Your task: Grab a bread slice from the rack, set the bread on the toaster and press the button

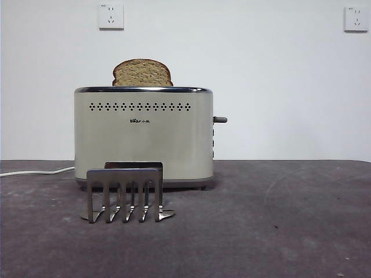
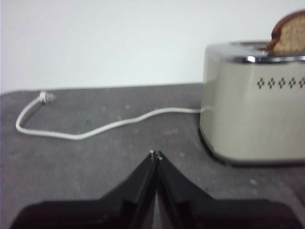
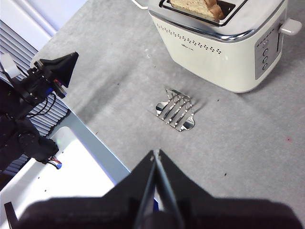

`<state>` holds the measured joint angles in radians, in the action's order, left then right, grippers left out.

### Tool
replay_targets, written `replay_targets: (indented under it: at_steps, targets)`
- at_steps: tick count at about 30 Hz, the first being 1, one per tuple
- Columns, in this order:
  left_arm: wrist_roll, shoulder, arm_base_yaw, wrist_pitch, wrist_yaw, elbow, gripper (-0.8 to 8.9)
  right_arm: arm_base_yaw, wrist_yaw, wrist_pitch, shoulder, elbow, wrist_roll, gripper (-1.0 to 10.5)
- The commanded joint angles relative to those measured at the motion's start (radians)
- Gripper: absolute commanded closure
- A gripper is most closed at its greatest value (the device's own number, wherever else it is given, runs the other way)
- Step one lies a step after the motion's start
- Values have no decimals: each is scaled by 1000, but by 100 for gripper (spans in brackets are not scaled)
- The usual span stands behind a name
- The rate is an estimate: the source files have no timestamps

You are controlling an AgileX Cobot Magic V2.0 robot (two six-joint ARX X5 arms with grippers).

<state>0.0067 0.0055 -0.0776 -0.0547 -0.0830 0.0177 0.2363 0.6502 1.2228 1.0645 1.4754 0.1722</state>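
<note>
The slice of bread stands in a slot of the cream toaster, its domed top poking above the chrome rim; it also shows in the left wrist view and the right wrist view. The silver rack stands empty in front of the toaster, seen from above as the rack. The toaster's lever sticks out on its right side. My left gripper is shut and empty, low over the table left of the toaster. My right gripper is shut and empty, high above the table's front edge.
The white cord snakes across the grey table left of the toaster. Two wall sockets sit on the white wall behind. The other arm and the table's edge show in the right wrist view.
</note>
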Motion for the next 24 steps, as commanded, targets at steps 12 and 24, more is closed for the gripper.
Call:
replay_targets:
  at_steps: [12,24]
  targets:
    - [-67,-4,0,-126,1,-14,816,0,-3,-2,1,-6,2,946]
    - [-66,-4,-2,-126,4,-14,816,0,-3,-3,1,-6,2,946]
